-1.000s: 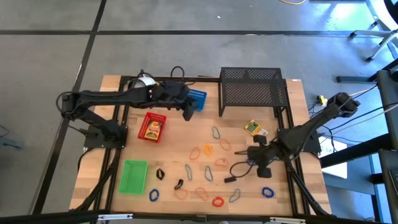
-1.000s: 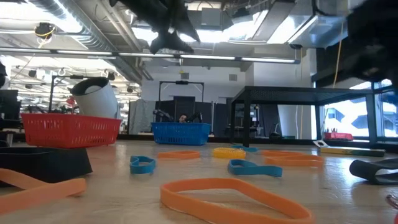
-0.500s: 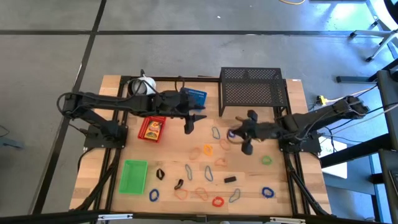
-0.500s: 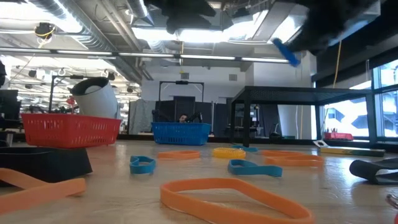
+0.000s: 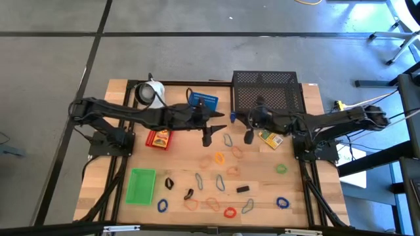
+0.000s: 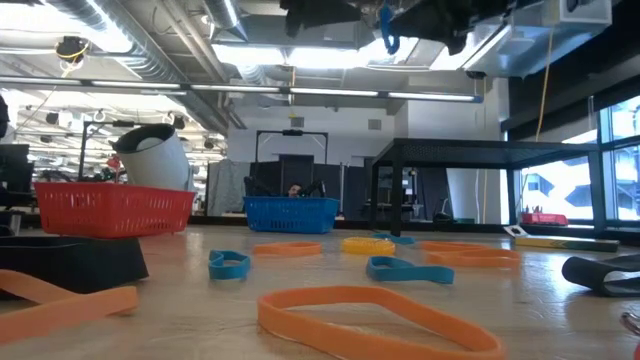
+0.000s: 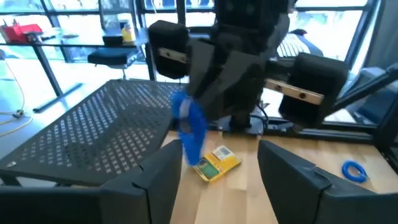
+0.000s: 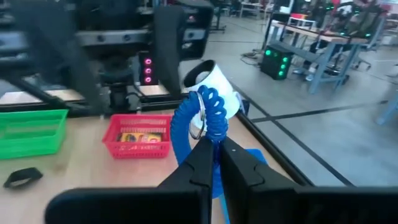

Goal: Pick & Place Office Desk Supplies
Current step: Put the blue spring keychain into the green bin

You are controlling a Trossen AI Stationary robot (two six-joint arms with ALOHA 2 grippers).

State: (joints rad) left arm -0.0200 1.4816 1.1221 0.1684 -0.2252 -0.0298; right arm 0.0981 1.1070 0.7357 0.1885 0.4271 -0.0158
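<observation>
The right gripper (image 5: 249,136) hangs above the tabletop (image 5: 295,190) with its fingers (image 8: 205,158) pinched together on a blue band loop (image 8: 200,121), which stands up from the fingertips in the right wrist view and dangles as a blue strip in the left wrist view. Just beside it on the side of its own arm lies the small yellow box (image 5: 266,136), flat on the wood, and right behind it stands the black mesh rack (image 5: 266,92). Facing it, close across a small gap, the left gripper (image 5: 207,136) hovers over the wood with its fingers (image 7: 155,177) spread wide and nothing between them. On the tabletop below and in front of the two grippers are scattered loose loops in orange, blue, green and red, among them a green loop (image 5: 281,169) and a blue loop (image 5: 282,202) on the right gripper's side, with a small black clip (image 5: 243,189) and grey-blue rubber bands between them. Behind the left gripper sits the blue tray (image 5: 203,102); its contents cannot be made out. Farther along the left arm is the red tray (image 5: 159,136), which holds a yellow-and-red pack, and beyond it the white cup-like object (image 5: 150,92) lies near the back edge. Farthest from the right gripper, at the front on the left arm's side, the green tray (image 5: 141,185) looks empty.
</observation>
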